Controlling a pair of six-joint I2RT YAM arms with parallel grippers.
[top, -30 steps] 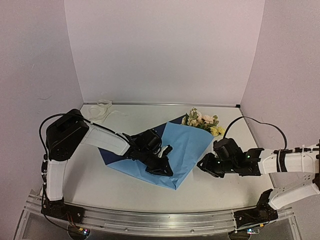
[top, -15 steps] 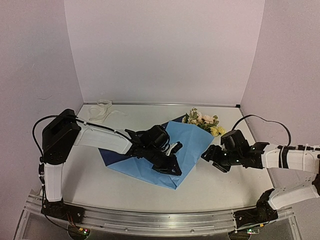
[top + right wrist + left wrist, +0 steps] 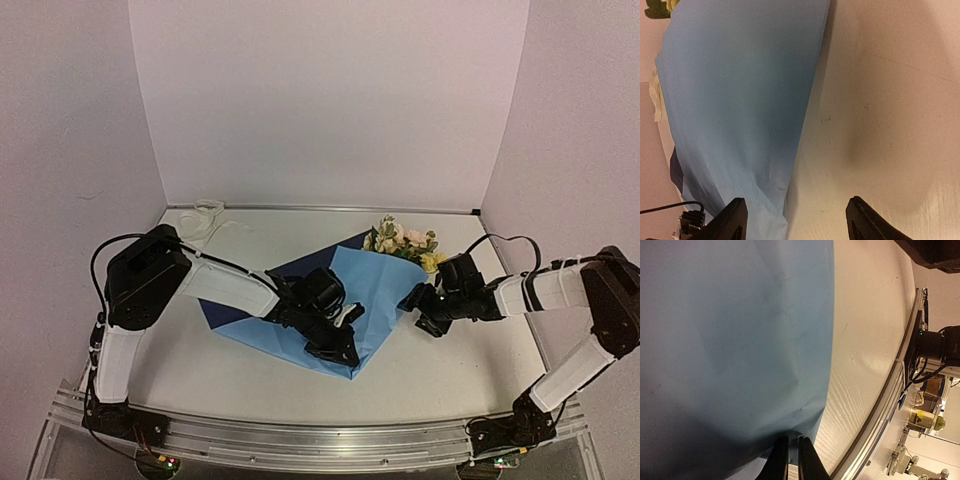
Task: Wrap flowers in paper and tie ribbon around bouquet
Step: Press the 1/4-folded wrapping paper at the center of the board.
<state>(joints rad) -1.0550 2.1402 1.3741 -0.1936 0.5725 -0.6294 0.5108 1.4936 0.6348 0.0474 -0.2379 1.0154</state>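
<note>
Left fingers (image 3: 781, 460) clenched at paper (image 3: 380, 285) edge, right fingers (image 3: 732, 220) released — tug may tear paper, uncover flowers (image 3: 405, 240) at 1 o'clock.

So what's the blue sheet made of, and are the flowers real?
The blue sheet looks like thin matte paper: it folds flat and shows faint creases. The flowers, pale pink and cream, could be fabric or plastic, but they are too small to be sure.

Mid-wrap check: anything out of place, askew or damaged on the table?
Nothing spilled or torn. The paper lies askew, folded diagonally over the flowers, whose blooms poke out at its far right corner; a darker flap shows on its left. The ribbon sits bunched in the far left corner, well apart from the bundle.
</note>
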